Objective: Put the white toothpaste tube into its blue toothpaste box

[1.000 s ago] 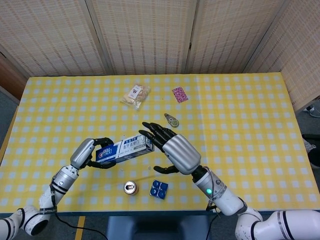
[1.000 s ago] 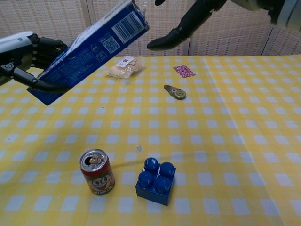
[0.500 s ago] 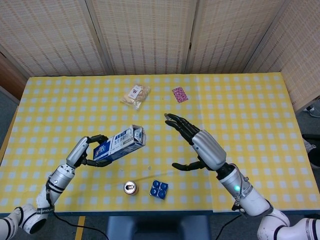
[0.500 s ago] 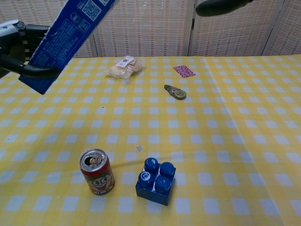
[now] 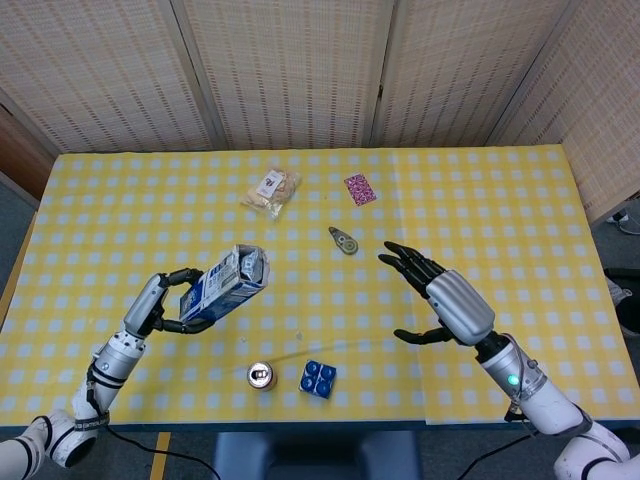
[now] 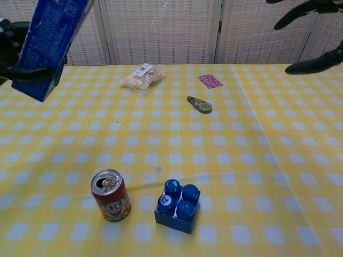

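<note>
My left hand (image 5: 168, 303) grips the blue toothpaste box (image 5: 225, 287) above the left part of the table, with the box tipped steeply upward and its open end toward the head camera. In the chest view the box (image 6: 51, 40) rises at the top left, held low down by the left hand (image 6: 19, 56). My right hand (image 5: 447, 303) hovers open over the right half of the table, fingers spread, holding nothing. Only its fingers (image 6: 308, 37) show at the top right of the chest view. The white toothpaste tube is not visible on its own in either view.
A small red drink can (image 6: 110, 195) and a blue toy brick (image 6: 178, 205) stand near the front edge. A snack bag (image 5: 272, 192), a pink card (image 5: 360, 188) and a grey tape dispenser (image 5: 344, 240) lie further back on the yellow checked tablecloth (image 5: 520, 230).
The right hand has let go of the box end and drawn away to the right. The left hand has swung the box left and tilted it more upright.
</note>
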